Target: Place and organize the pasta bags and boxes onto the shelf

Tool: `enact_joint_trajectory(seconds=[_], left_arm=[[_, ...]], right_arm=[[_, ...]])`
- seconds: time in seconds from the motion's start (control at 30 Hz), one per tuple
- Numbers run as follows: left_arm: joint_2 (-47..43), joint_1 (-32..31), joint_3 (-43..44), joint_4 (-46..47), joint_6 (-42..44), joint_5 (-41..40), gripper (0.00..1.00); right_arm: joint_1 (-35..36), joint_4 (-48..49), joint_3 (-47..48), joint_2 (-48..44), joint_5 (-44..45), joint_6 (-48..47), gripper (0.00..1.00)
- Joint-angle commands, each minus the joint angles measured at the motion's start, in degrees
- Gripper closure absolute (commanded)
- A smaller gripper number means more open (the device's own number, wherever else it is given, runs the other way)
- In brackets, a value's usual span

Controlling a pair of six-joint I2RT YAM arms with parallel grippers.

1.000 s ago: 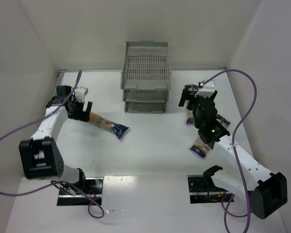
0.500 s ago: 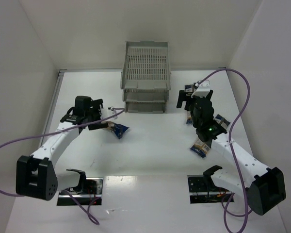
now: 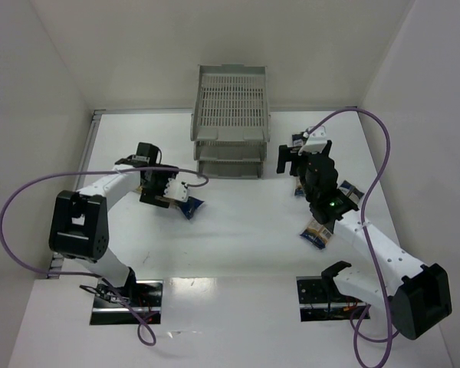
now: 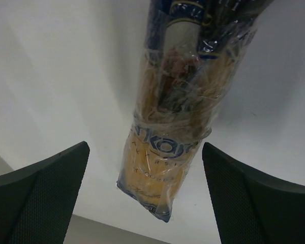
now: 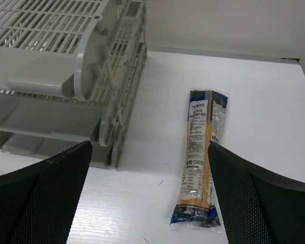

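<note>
The left arm had swung in from the left wall, and the left gripper (image 4: 145, 152) hung, jaws spread, over one pasta packet (image 4: 179, 107) on the table. The right gripper (image 5: 148, 147), jaws also spread, faced a second packet (image 5: 199, 162) lying just beside the shelf (image 5: 81, 63), outside its trays.

Three pasta packets (image 3: 188, 205) (clear, blue-ended) lie flat near the grey shelf (image 3: 230, 103).

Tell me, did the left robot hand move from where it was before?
Yes. The left gripper slid to the right, closer to the grey rack, and it is now open above the pasta packet.
</note>
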Motion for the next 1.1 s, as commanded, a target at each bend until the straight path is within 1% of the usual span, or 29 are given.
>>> enact_joint_trajectory(seconds=[0.0, 0.1, 0.23, 0.3, 0.47, 0.57, 0.6, 0.63, 0.67, 0.7, 0.77, 0.9, 0.93, 1.0, 1.03, 1.07], left_arm=[[2.51, 0.58, 3.32, -6.03, 6.39, 2.15, 0.01], [6.29, 0.58, 5.6, -5.42, 5.87, 2.15, 0.01], [12.78, 0.58, 9.03, -8.49, 5.87, -0.48, 0.01], [14.03, 0.58, 9.65, -9.11, 5.87, -1.02, 0.01], [15.88, -0.56, 8.42, -12.18, 5.87, -3.65, 0.11], [16.4, -1.09, 5.97, -13.93, 5.35, -5.15, 0.36], [16.93, -1.78, 5.96, -14.55, 5.34, -5.15, 0.48], [16.93, -2.31, 4.92, -14.56, 4.38, -5.15, 0.78], [16.93, -3.01, 3.51, -14.56, 3.85, -5.15, 0.92], [16.32, -3.02, 2.89, -13.69, 2.72, -4.45, 1.0], [15.53, -3.54, 2.36, -13.15, 1.39, -1.82, 1.0], [12.55, -3.55, 1.65, -11.84, -5.98, 2.75, 1.0], [10.1, -3.55, 0.44, -11.23, -9.04, 3.72, 1.0], [6.67, -3.55, -0.97, -11.22, -11.78, 7.06, 1.0], [2.65, -3.55, -1.76, -9.83, -14.93, 8.03, 1.0], [0.52, -3.55, -3.25, -9.81, -16.44, 8.99, 1.0]], right_arm=[[-0.33, 1.44, 0.93, -0.94, -2.11, -2.82, 0.0], [-0.33, 1.45, 0.93, -0.41, -3.43, -3.35, 0.0], [-0.33, 1.45, 0.93, -0.4, -4.14, -4.4, 0.0], [-0.33, 1.45, 0.93, -0.4, -3.35, -4.41, 0.0], [-0.33, 1.45, 0.93, -0.4, -1.16, -4.93, 0.0], [-0.33, 2.06, 0.93, -0.4, -1.15, -4.93, 0.0], [-0.33, 2.06, 0.93, -0.4, -1.15, -4.93, 0.0], [-0.33, 2.67, 0.93, -0.4, -1.15, -4.93, 0.0], [-0.33, 2.68, 1.45, 0.29, -1.15, -4.93, 0.0], [-0.33, 2.68, 1.46, 0.3, -1.15, -5.54, 0.0], [-0.33, 3.2, 1.98, 0.91, -1.15, -6.16, 0.0], [-0.33, 3.21, 2.51, 0.91, -1.76, -6.16, 0.0], [-0.33, 3.21, 2.51, 0.91, -1.76, -6.16, 0.0], [-0.33, 3.21, 2.51, 0.91, -1.76, -5.64, 0.0], [-0.33, 3.21, 2.51, 0.91, -1.76, -4.94, 0.0], [-0.33, 3.21, 2.51, 0.3, -1.76, -4.93, 0.0]])
